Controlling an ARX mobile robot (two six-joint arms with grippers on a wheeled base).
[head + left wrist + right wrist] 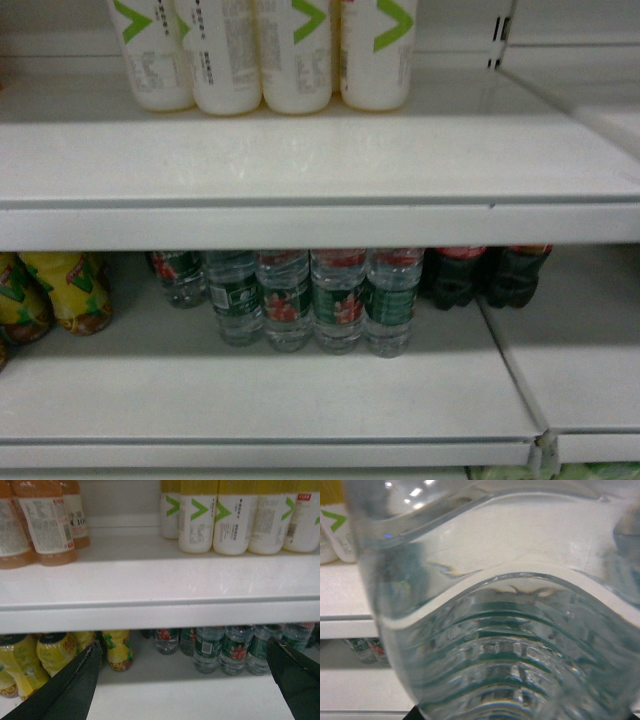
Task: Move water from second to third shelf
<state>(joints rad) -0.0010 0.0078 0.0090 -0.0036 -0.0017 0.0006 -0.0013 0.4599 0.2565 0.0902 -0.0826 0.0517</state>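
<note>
A clear ribbed water bottle [510, 645] fills the right wrist view, just before that camera; the right gripper's state cannot be told. The left gripper [182, 672] hangs open before the lower shelf [190, 690].

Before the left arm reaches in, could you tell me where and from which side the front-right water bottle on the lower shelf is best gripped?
Probably around its green-labelled middle, coming straight in from the open shelf front. That water bottle stands upright at the row's right end, with another bottle tight on its left and the upper shelf hiding its cap, so a top grasp looks blocked. The left gripper is open.
</note>
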